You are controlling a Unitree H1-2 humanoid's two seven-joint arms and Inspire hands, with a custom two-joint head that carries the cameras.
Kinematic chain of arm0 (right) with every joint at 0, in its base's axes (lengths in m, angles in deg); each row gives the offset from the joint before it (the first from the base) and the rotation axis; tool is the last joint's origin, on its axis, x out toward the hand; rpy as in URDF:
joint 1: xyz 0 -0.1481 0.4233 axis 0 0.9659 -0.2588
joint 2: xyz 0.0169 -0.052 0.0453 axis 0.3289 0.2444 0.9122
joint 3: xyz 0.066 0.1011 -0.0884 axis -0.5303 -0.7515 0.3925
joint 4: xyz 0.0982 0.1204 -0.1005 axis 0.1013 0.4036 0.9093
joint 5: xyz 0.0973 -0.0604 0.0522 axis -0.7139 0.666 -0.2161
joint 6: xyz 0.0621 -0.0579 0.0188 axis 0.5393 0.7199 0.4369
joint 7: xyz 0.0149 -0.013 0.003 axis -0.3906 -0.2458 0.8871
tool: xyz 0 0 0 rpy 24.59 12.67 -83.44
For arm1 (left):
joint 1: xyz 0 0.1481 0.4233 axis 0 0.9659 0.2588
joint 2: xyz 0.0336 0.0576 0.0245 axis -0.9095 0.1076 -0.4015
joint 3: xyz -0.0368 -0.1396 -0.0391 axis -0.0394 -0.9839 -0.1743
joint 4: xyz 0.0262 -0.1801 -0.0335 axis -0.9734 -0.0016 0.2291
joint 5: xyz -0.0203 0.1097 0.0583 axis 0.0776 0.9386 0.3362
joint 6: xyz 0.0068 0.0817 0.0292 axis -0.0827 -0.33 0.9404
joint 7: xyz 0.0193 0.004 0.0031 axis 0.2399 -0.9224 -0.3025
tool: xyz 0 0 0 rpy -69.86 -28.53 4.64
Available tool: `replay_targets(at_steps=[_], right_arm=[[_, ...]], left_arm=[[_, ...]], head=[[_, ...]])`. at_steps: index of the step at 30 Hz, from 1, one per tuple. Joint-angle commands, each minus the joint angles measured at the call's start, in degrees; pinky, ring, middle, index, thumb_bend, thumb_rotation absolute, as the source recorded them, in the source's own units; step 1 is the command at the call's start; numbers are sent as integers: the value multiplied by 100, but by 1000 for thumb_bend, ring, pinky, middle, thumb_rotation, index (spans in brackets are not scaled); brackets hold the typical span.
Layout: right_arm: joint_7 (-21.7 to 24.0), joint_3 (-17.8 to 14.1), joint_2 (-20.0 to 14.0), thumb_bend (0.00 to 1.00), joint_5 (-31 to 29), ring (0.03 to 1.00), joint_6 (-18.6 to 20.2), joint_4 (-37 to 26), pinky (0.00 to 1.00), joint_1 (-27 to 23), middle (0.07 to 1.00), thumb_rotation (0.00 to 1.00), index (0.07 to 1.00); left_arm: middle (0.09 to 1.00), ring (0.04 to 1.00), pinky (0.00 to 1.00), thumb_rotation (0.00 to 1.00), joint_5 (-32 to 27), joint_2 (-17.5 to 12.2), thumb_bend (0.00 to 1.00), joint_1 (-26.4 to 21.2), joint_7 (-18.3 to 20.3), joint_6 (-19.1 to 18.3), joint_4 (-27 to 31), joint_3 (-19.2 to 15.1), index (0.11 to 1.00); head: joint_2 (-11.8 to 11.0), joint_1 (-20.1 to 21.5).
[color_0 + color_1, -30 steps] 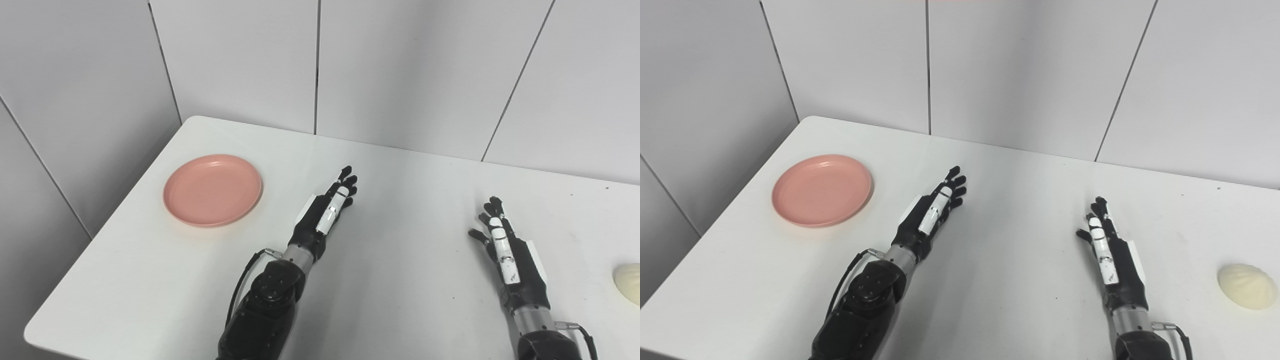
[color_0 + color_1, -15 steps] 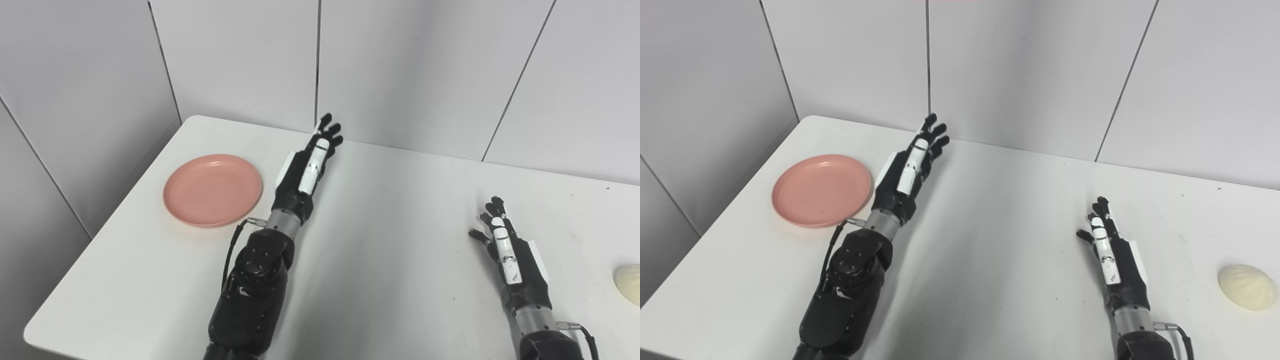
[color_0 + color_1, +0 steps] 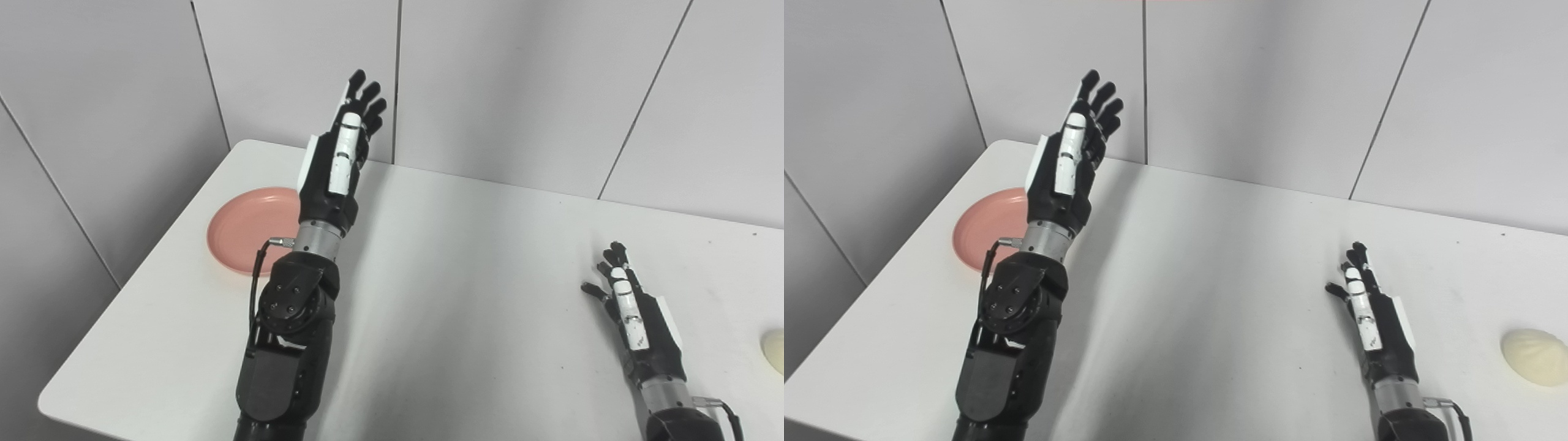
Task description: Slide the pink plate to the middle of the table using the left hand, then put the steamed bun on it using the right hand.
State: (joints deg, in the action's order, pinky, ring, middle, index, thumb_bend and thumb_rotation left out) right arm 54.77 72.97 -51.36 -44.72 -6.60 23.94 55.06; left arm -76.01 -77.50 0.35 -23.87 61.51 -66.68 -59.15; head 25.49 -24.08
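Reaching high in the upper left of the frame, the left hand (image 3: 335, 165) stands raised above the tabletop (image 3: 465, 269), its fingers (image 3: 361, 101) straight, pointing up toward the wall panels (image 3: 502, 79) and fanned slightly apart; it holds nothing. Its forearm runs down to the bottom edge, left of centre, and covers the right part of the pink plate (image 3: 245, 229) (only the plate's left portion shows in either view). The plate lies flat on the tabletop at the left of the frame, near the left edge of the white surface, with nothing on it.

At the lower right, the right hand (image 3: 1375, 324) rests low over the tabletop with its fingers (image 3: 1356, 260) stretched forward and the thumb set slightly apart, gripping nothing. The steamed bun (image 3: 1532, 356) sits on the tabletop at the far right edge of the frame, to the right of that hand and apart from it; in the left eye view only a sliver of it shows at the border. Plate and bun lie well apart, at opposite sides of the picture.
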Motion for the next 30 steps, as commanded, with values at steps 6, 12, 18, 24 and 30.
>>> replay_targets(at_steps=[6,12,18,24,30], right_arm=[[-3,-108,-122,145,-41,981,-4,107,995,110,992,1000,1000],[11,-114,-113,142,-83,984,73,51,998,104,994,1000,1000],[18,-115,-134,129,-60,985,57,52,999,101,997,1000,1000],[36,-133,-141,121,-97,986,137,20,1000,93,997,1000,1000],[32,-132,-126,121,-110,986,265,-94,1000,110,996,1000,1000]], left_arm=[[970,953,964,1000,25,-199,447,-277,-379,191,327,-361,972],[965,945,945,1000,-135,-365,453,-291,-623,125,368,-811,970],[958,942,947,1000,-419,-610,456,-283,-720,429,113,-1237,960],[966,950,961,1000,-687,-841,453,-274,-805,557,-75,-1572,963],[965,949,953,1000,-1097,-1002,459,-247,-798,680,-356,-1819,956]], head=[[19,-68],[10,-116],[14,-156],[13,-216],[21,-248]])
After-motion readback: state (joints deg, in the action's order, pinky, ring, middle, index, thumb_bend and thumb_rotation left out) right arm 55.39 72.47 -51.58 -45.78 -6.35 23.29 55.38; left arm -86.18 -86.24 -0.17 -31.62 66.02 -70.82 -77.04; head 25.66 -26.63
